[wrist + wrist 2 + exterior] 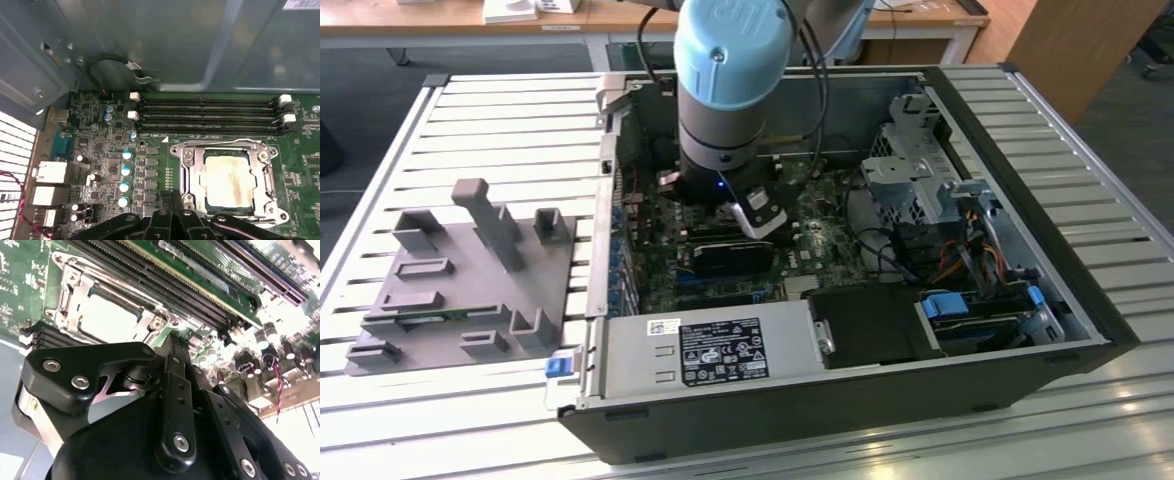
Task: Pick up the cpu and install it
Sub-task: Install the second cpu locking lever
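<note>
The cpu (227,182) lies flat in its socket on the motherboard (100,165), framed by the metal retention bracket (270,185), just beside 4 memory slots (210,115). In both wrist views the hand (175,337) sits clenched on nothing, fingertips together just above the board near the socket's edge. In the exterior view the arm (727,90) reaches down into the open computer case (1067,300) on the slatted bench (494,120).

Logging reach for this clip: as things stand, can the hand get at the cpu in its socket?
Probably yes: the hand sits just beside the cpu, whose top lies bare inside the metal socket frame, with nothing over it.
</note>
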Robot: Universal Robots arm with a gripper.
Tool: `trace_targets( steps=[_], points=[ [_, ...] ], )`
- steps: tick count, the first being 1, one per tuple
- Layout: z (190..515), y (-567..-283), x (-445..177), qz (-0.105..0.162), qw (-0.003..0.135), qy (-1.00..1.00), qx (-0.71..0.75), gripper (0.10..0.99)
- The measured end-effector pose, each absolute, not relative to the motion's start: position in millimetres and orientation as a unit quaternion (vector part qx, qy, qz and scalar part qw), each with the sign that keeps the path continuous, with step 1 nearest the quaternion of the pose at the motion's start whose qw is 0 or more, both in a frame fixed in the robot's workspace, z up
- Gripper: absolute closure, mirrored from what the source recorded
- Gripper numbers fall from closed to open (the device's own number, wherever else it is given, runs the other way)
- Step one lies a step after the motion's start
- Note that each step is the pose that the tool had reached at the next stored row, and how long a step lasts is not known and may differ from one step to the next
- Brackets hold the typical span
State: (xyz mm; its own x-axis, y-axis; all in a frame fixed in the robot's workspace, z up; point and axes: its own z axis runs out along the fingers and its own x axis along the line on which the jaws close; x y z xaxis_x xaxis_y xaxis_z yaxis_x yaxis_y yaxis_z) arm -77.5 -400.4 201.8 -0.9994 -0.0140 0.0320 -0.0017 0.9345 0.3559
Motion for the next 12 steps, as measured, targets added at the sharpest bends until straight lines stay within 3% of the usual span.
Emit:
trace_targets(
  steps=[12],
  points=[
    [228, -400, -78, -0.181, 0.017, -0.983, 0.004, 0.980]
  ],
)
